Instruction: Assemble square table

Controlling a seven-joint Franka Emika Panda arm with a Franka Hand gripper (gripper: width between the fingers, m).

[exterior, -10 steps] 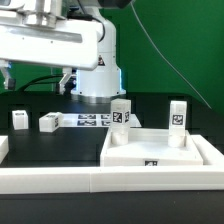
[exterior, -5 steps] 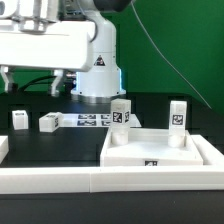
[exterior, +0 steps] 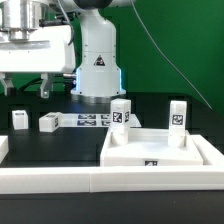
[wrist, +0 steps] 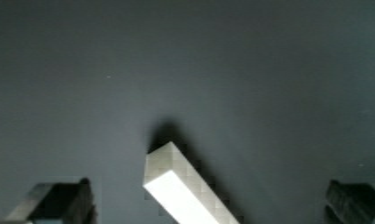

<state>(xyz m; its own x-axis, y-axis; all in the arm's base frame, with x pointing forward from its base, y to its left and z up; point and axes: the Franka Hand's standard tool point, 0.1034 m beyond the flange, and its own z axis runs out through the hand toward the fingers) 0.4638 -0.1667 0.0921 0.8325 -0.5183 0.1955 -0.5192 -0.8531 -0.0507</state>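
The white square table top [exterior: 160, 152] lies at the exterior view's right with its raised rim up. Two white tagged legs [exterior: 120, 113] [exterior: 178, 115] stand upright at its far side. Another leg [exterior: 48, 122] lies on the black table at the left, and one [exterior: 19, 119] more lies end-on beside it. My gripper [exterior: 27, 90] hangs open and empty above these two left legs. In the wrist view, a white leg [wrist: 184, 185] shows on the dark table between my two open fingers [wrist: 59, 202], well below them. I cannot tell which left leg it is.
The marker board [exterior: 90, 120] lies flat between the left legs and the table top. A long white border rail [exterior: 60, 182] runs along the front edge. The robot's white base [exterior: 97, 70] stands behind the marker board, before a green backdrop.
The arm and gripper have moved toward the exterior view's left, over the two left legs. The jaws stay open. No part has moved.
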